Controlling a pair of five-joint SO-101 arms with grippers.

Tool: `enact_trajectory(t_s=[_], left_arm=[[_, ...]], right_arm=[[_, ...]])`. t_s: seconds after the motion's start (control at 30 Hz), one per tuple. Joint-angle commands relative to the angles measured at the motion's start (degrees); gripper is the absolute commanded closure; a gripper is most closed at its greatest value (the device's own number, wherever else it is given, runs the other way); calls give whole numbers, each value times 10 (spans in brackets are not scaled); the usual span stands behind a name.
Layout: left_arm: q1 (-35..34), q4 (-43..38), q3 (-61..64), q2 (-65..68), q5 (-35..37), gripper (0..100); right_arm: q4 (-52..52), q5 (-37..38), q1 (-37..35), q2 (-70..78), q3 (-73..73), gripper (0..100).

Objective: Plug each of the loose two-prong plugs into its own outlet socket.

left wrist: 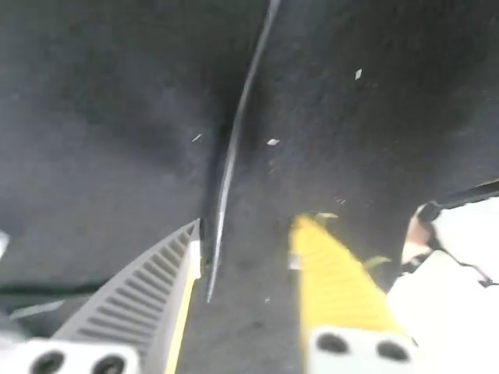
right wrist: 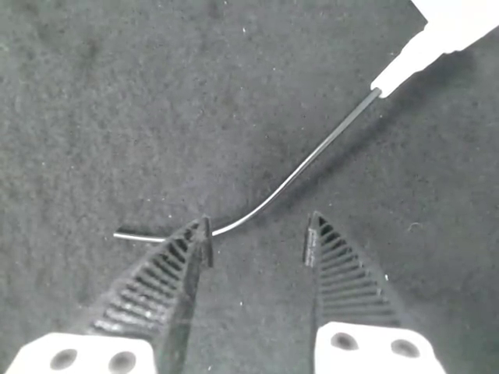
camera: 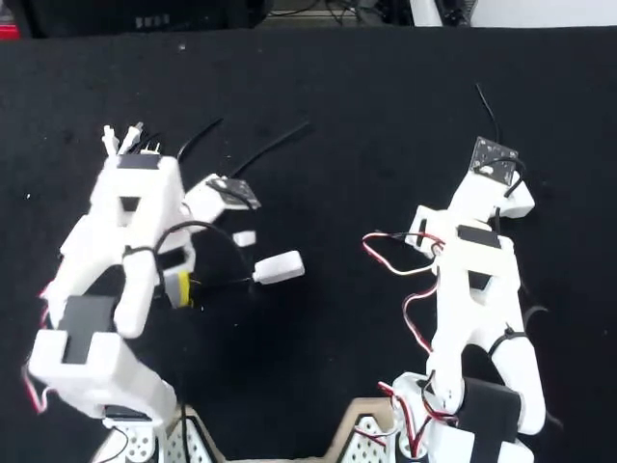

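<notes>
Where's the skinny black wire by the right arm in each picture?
High view: the thin black wire sticks out past the white right gripper.
Right wrist view: it curves from a white plastic plug past that gripper.
Left wrist view: a similar black wire; same one, cannot tell.
Shared landmark: right gripper.

plug wire [right wrist: 312, 160] beneath right gripper [right wrist: 259, 226]

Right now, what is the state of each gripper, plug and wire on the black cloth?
Left grey-and-yellow gripper: open, holding nothing.
Thin black wire: lying loose between that gripper's jaws.
Right white gripper: open, holding nothing.
White two-prong plugs: loose, prongs bare.
White rectangular block: lying loose, untouched.
</notes>
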Motion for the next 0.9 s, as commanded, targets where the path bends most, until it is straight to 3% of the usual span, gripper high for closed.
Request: enact_trajectory(t_s=[0.0, 0.13, 0.2, 0.3, 0.4, 0.5, 0.6, 0.7, 0.87], left_arm=[[-26, 6, -33, -79, -15, 773], [5, -6, -44, -121, 28, 777], [48, -48, -36, -124, 120, 779], [116, -156, -4, -124, 318, 795], [171, -272, 47, -125, 424, 797], [197, -388, 104, -125, 473, 798], [207, -455, 151, -125, 517, 798], [221, -456, 173, -132, 534, 798], [232, -369, 145, -165, 535, 798]], right_arm=[[-13, -5, 10, -21, -31, 815], [-13, -5, 10, -21, -31, 815], [-13, -5, 10, -21, -31, 815], [-13, -5, 10, -21, -31, 815], [-13, -5, 11, -21, -31, 815], [-13, -5, 11, -21, -30, 815], [-13, -5, 11, -21, -30, 815], [-13, -5, 11, -21, -31, 815], [-13, -5, 11, -21, -31, 815]])
